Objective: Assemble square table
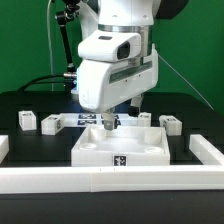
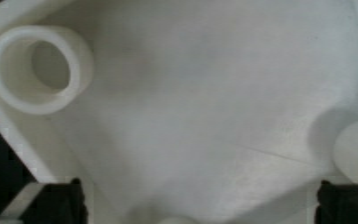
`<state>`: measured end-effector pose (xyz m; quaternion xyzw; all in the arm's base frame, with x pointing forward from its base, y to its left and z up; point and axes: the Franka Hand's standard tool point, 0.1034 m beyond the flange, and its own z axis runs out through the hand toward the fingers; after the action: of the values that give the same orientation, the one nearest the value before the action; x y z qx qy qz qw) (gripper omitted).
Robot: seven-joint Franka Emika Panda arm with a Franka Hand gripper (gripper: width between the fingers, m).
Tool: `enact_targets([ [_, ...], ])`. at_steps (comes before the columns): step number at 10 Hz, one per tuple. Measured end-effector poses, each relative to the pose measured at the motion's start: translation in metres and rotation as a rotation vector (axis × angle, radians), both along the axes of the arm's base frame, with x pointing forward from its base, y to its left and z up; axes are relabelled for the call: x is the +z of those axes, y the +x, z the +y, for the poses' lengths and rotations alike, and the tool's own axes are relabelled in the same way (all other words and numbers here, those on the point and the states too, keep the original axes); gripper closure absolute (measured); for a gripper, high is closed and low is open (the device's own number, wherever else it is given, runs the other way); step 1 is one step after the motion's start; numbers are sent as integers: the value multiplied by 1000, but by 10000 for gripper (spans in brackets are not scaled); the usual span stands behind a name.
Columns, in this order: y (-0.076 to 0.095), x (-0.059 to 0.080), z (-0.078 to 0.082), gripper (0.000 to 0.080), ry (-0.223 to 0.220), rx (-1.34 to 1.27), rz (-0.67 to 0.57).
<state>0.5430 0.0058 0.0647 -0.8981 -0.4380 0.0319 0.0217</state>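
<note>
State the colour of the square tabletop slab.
The slab is white, black-and-white tag on its front; best in exterior view.

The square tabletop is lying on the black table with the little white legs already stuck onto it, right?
Not quite. The legs are not stuck on. The exterior view shows them lying loose on the black table, behind the square tabletop and off to both sides. The tabletop does lie on the black table.

The black table (image 1: 195,115) carries the square slab (image 1: 120,148) right under the gripper (image 1: 108,124). Off to the gripper's side on the exterior view's left lie the first leg (image 1: 27,120), the second leg (image 1: 50,124) and, nearest it, the marker board (image 1: 82,120) (flat, partly hidden). On the other side lie the third leg (image 1: 143,119) and the fourth leg (image 1: 170,123). A border rail (image 1: 110,180) runs in front.
</note>
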Motion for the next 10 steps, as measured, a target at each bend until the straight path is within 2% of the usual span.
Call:
enact_targets([
  [7, 0, 0, 0, 150, -1, 3, 0],
  [8, -1, 0, 1, 150, 3, 70, -50],
  [10, -18, -1, 2, 150, 8, 159, -65],
])
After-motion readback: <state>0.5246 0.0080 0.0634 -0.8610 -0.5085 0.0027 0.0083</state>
